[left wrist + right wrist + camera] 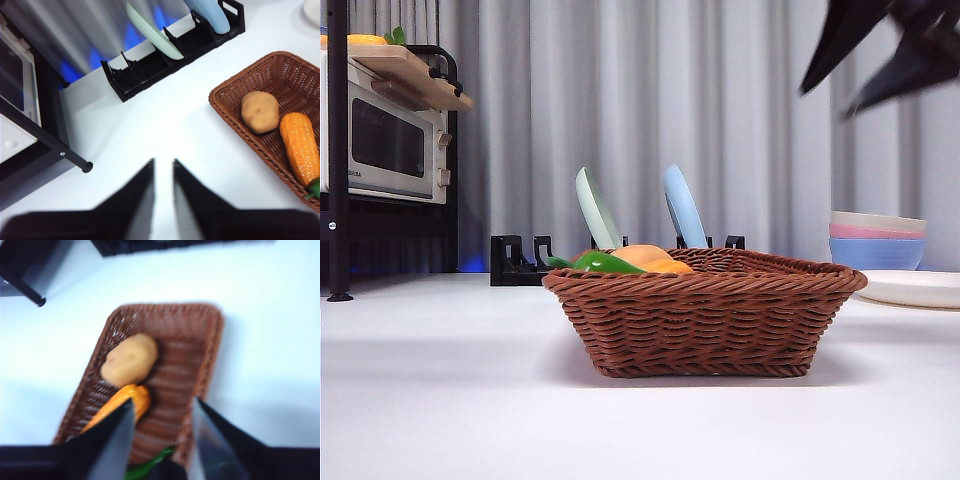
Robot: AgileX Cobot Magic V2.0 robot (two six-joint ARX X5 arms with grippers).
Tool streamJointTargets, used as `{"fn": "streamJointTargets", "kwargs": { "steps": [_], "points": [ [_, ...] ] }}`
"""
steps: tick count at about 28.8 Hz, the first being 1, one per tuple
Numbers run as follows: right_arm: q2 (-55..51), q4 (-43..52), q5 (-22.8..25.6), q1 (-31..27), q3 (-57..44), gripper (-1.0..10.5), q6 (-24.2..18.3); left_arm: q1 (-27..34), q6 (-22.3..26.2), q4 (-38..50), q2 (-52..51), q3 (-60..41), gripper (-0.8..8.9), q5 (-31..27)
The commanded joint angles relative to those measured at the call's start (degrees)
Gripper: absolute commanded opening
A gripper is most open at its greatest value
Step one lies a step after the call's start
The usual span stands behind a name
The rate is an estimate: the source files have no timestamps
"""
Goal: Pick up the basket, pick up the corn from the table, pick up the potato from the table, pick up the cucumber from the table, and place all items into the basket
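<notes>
Right wrist view: the basket (200, 340) on the table (270, 315) holds the potato (129, 360), corn (122, 402) and cucumber (150, 465). Above the basket hangs the right gripper (162, 412), jaws apart and empty. Beside the basket, the left gripper (163, 175) is narrowly parted, empty.

Seen from above, the right hand (162, 430) hangs over the basket (210, 355) on the white worktop (270, 315), its two black jaws parted with nothing between them. In the basket lie the potato (130, 360) and, touching it, the corn (122, 402). A blurred sliver of the green cucumber (150, 466) shows between the jaws.
</notes>
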Motion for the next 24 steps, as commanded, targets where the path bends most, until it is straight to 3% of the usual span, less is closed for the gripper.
{"fn": "streamJointTargets", "kwargs": {
  "steps": [1,5,9,13,17,24],
  "points": [
    [-3.85,-1.11,5.44,0.96,-0.13,-0.2,-6.45,-0.11,1.09,2.29,-1.66,-3.54,-0.09,0.37],
    [-11.39,-0.76,9.14,2.97,-3.43,-0.2,-8.2,-0.11,2.25,8.52,-6.23,-12.68,-0.08,2.36],
    [-19.74,0.31,10.84,4.87,-9.01,-0.2,-8.59,-0.13,3.8,16.9,-12.37,-24.17,-0.08,14.19],
    [-27.3,0.59,11.76,6.1,-14.12,-0.2,-8.31,-0.13,3.3,24.26,-17.33,-33.05,-0.08,20.39],
    [-29.97,-0.46,12.13,5.97,-14.53,-0.1,-4.26,-0.13,-0.85,20.76,-17.97,-34.05,-0.01,21.29],
    [-31.08,-0.46,11.96,5.97,-14.51,0.0,-4.31,-0.11,-1.11,17.14,-16.92,-34.05,-0.01,21.24]
  ]
}}
